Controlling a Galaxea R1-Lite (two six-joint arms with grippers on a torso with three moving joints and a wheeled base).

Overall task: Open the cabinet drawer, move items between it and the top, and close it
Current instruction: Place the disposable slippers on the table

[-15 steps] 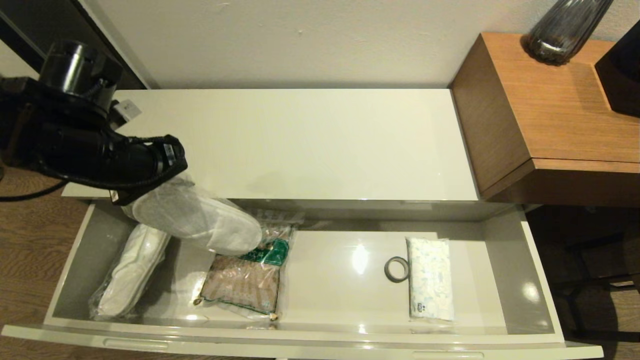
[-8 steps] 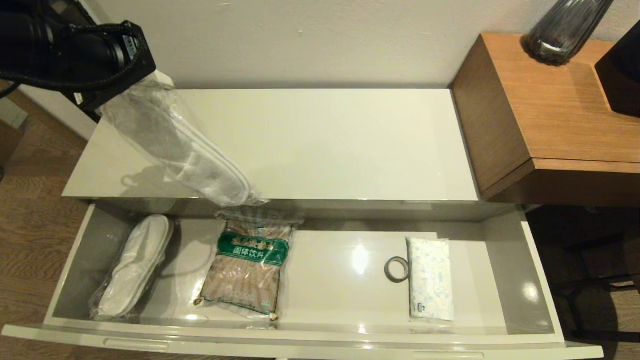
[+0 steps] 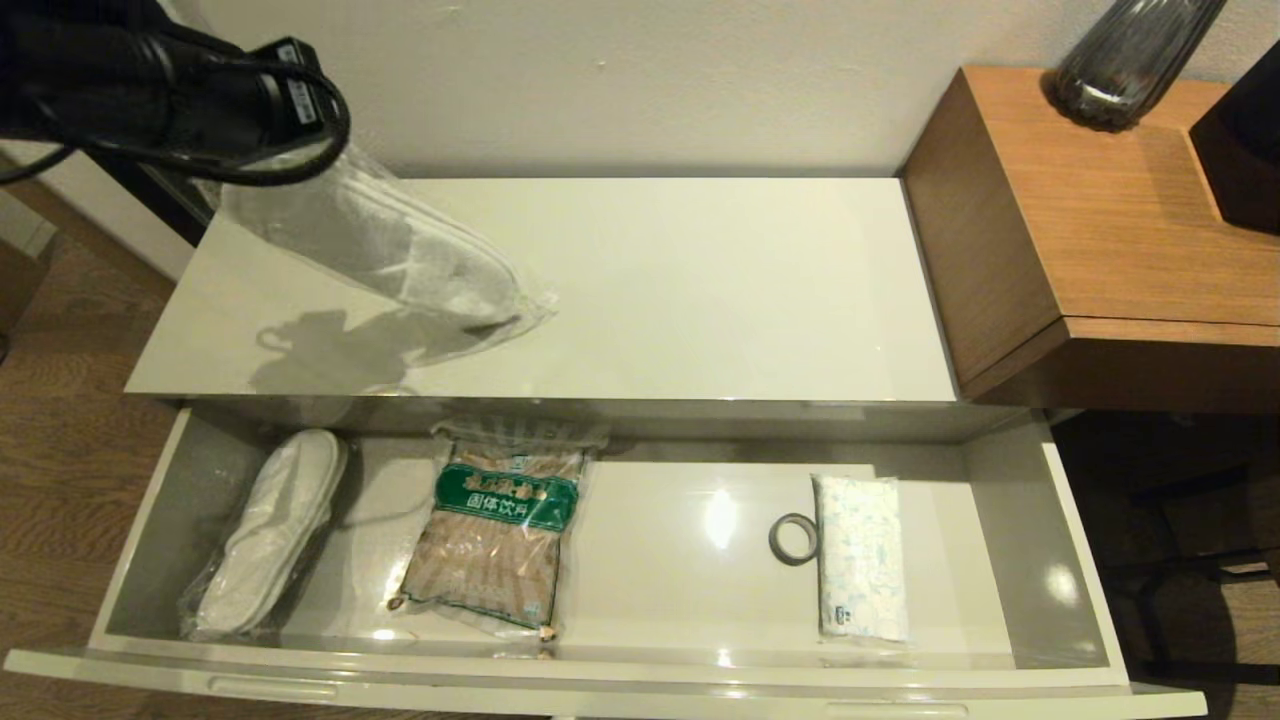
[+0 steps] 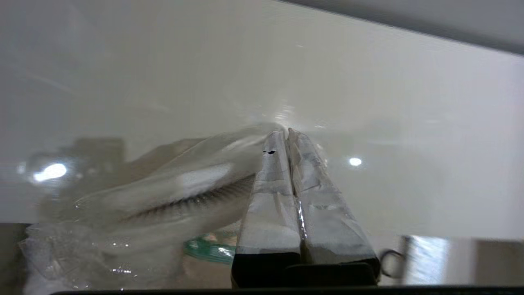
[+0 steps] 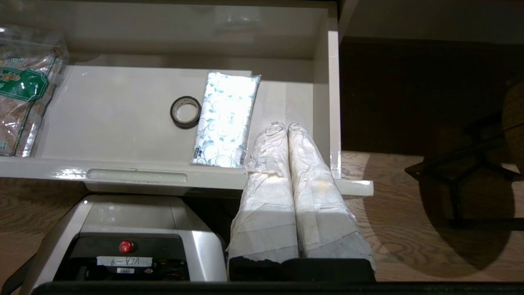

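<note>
The cabinet drawer (image 3: 1075, 560) stands pulled out. My left gripper (image 4: 285, 133) is shut on the clear bag of a pair of white slippers (image 3: 400, 250), which hangs tilted over the left part of the cabinet top (image 3: 700, 290); the slippers (image 4: 163, 192) trail beside the fingers. In the drawer lie a second bagged slipper pair (image 3: 265, 530), a brown drink packet with a green label (image 3: 495, 535), a black tape roll (image 3: 794, 538) and a white soft packet (image 3: 862, 570). My right gripper (image 5: 286, 126) is shut and empty, held before the drawer's right front corner, near the tape roll (image 5: 185, 112) and packet (image 5: 225, 119).
A taller brown wooden side table (image 3: 1100, 230) stands at the right with a dark ribbed vase (image 3: 1130, 55) on it. Wood floor (image 5: 430, 229) lies in front of the drawer, and the robot's base (image 5: 131, 237) sits below its front panel.
The left gripper has lifted the bagged slippers out of the drawer and carried them up and back over the cabinet top's left part. The brown drink packet is now uncovered.
</note>
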